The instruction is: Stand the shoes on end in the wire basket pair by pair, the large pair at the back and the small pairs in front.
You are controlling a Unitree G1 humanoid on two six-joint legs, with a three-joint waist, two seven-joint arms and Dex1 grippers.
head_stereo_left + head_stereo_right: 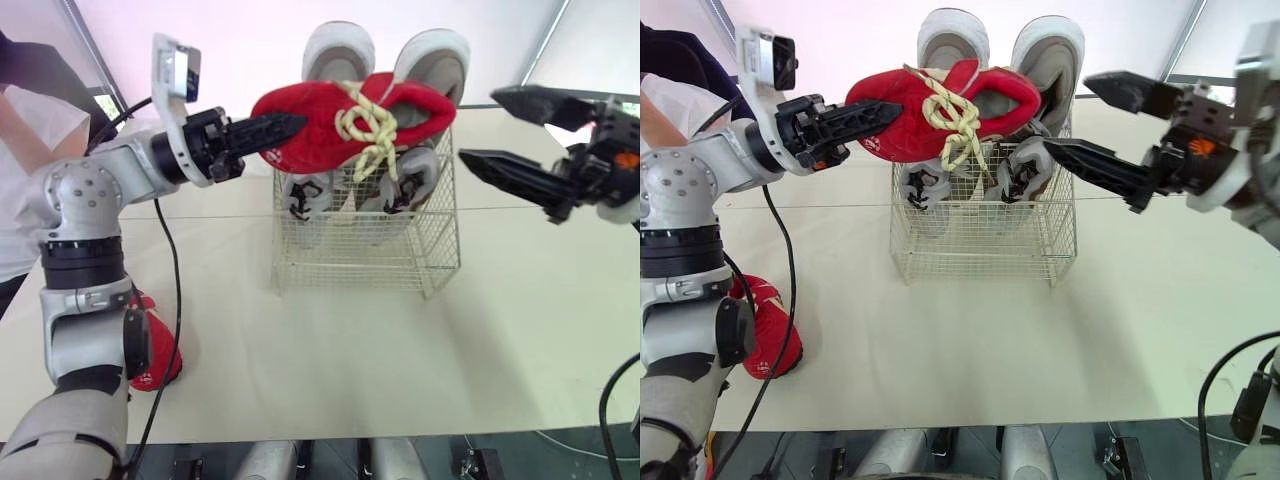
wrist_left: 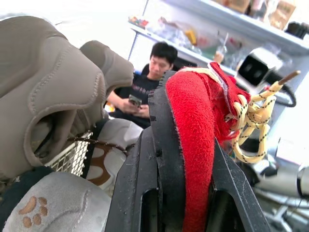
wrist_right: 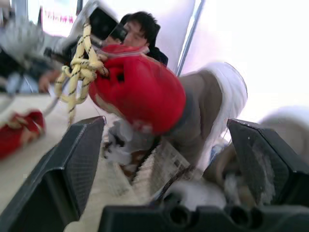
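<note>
While the left gripper [image 1: 295, 125] is clamped on the toe end of a red shoe [image 1: 335, 112], that shoe lies level in the air, right over the top of the basket [image 1: 370, 255]. Its toe points toward the robot's left and its yellow laces [image 1: 372, 128] dangle down. It is above the wire, not inside it. At the back of the basket the large pair [image 1: 435, 60] stands on end, rising well above the rim. In front of it a small grey pair [image 1: 305, 195] also stands on end. The right gripper [image 1: 480, 127] hovers just beside the red shoe's heel — its 2 fingers spread wide, grasping nothing. A 2nd red shoe [image 1: 155, 365] lies on the table [image 1: 400, 350] at the robot's left, well apart from the basket and partly hidden. A person [image 2: 140, 94] sits beyond the table.
</note>
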